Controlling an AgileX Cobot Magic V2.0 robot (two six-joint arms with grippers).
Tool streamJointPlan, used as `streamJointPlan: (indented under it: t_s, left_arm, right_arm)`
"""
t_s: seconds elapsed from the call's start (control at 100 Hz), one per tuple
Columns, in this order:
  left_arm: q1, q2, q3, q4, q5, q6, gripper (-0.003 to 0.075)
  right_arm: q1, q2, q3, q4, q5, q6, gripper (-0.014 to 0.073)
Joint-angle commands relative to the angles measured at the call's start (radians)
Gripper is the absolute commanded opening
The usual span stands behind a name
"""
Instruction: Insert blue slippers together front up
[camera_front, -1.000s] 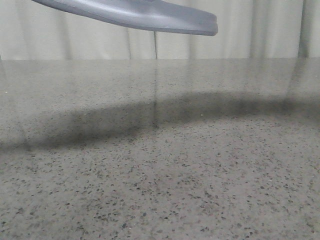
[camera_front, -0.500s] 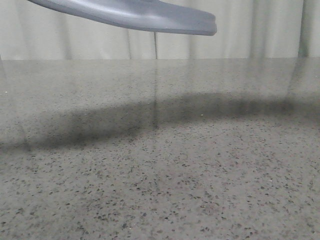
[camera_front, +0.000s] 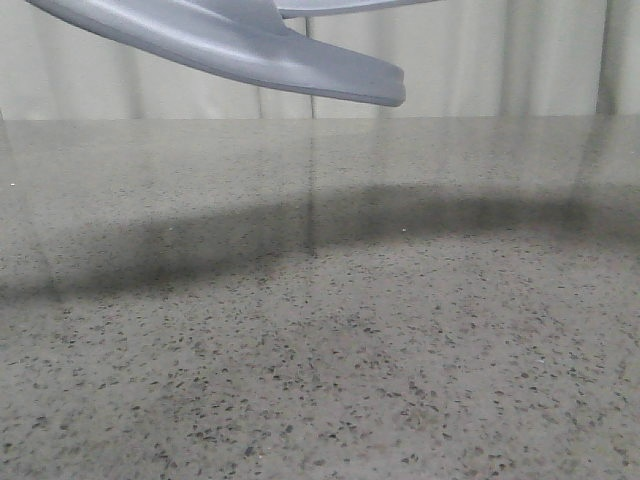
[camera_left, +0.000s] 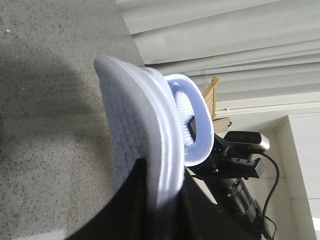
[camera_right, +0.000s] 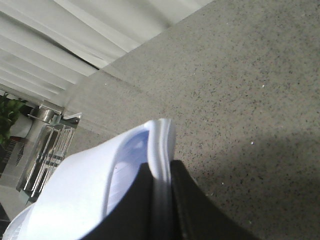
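Each claw is clamped on one pale blue moulded foam slipper (camera_left: 145, 165) (camera_right: 100, 200), both held well above the speckled grey counter (camera_front: 320, 330), where slight misalignment could jam strap against sole.

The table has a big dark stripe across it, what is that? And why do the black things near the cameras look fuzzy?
Front view: the stripe on the table is a shadow; a slipper is held above. Left wrist view: the black fingers are too close to be sharp. Right wrist view: its fingers blur likewise.
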Motion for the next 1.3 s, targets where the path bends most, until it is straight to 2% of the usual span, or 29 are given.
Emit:
streamJointPlan:
  t_s: [0.0,0.1,0.22,0.31,0.48,0.6,0.97,1.29]
  left_arm:
    - [-0.015,-0.009,-0.040,-0.117,0.194,-0.001,0.0016]
    - [-0.015,-0.009,-0.040,-0.117,0.192,-0.001,0.0016]
    - [-0.015,-0.009,-0.040,-0.117,0.173,0.001,0.0016]
    - [-0.015,-0.009,-0.040,-0.117,0.164,0.001,0.0016]
    - [-0.015,-0.009,-0.040,-0.115,0.128,0.001,0.0016]
    - [-0.015,-0.009,-0.040,-0.112,0.099,0.001,0.0016]
    - [-0.015,-0.009,-0.040,-0.097,0.023,0.001,0.0016]
    - [-0.015,0.006,-0.040,-0.095,-0.043,0.001,0.0016]
  right_arm:
    - [0.035,-0.018,-0.026,0.081,0.177,-0.041,-0.0107]
    - [0.035,-0.018,-0.026,0.073,0.123,-0.041,-0.0106]
    - [0.035,-0.018,-0.026,0.073,0.097,-0.112,-0.0074]
    - [0.035,-0.018,-0.026,0.073,0.080,-0.147,0.0020]
    - [0.035,-0.018,-0.026,0.073,0.034,-0.147,0.0257]
    - [0.029,-0.018,-0.026,0.072,-0.011,-0.172,0.0342]
    - [-0.025,-0.112,-0.026,0.056,-0.126,-0.253,0.0344]
    - [-0.029,-0.308,-0.026,-0.093,-0.313,-0.257,0.0342]
